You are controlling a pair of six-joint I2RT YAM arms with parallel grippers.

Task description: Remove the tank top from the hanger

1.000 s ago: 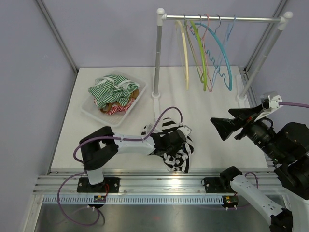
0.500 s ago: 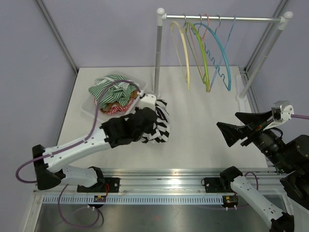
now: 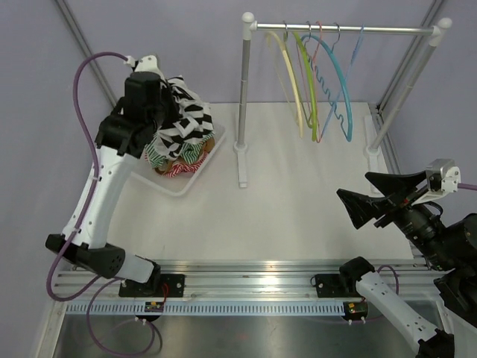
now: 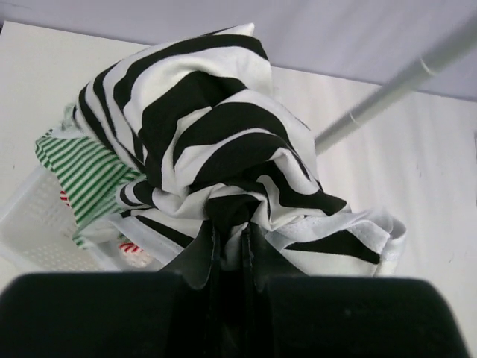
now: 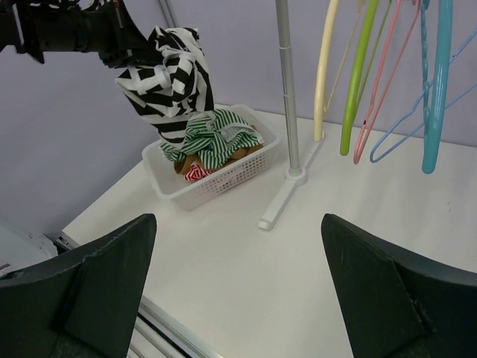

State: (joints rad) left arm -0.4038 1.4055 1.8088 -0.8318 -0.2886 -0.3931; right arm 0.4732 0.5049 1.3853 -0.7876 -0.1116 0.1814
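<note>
Up and over goes the left arm from mid-worktop (image 3: 298, 201); the left gripper (image 4: 232, 242) now hangs above the basket (image 3: 173, 186) at far left, clamped tight on the bunched striped tank top (image 3: 185, 115), fingertips buried in fabric; green-striped clothes (image 3: 179, 149) lie beneath, half hidden; hangers (image 3: 332, 82) dangle on the rail, centre-right; the right gripper (image 3: 352, 183) is spread wide, holding nothing.

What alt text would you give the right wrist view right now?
The left claw holds a bunched black-and-white striped tank top over a white basket of clothes. Right of it, a rack carries empty coloured hangers; the open right claw frames the foreground.
</note>
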